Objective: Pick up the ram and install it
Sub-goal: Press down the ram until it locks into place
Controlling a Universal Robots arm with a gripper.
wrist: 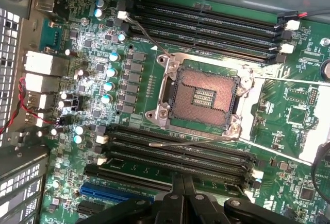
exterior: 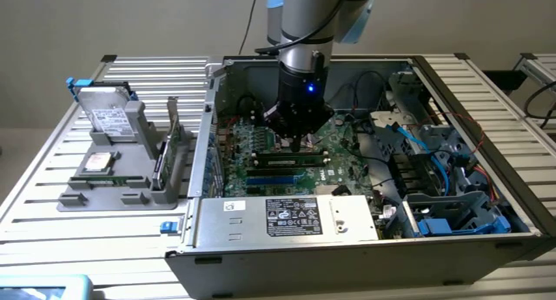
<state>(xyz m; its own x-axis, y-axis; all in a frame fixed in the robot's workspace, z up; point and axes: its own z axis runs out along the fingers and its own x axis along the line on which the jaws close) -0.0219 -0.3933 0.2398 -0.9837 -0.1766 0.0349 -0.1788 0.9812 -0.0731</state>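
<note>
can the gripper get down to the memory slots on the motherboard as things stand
Probably yes: the gripper, shut, hangs inside the open computer case right above the memory slots, and nothing lies between them.

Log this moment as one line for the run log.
claw: shut, above memory slots | ram: seated in a motherboard slot | case: open

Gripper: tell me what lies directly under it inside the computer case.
The shut gripper points down at the green motherboard, just above its long black memory slots. The ram sits in a slot below its tip. The arm hides the board behind it.
</note>
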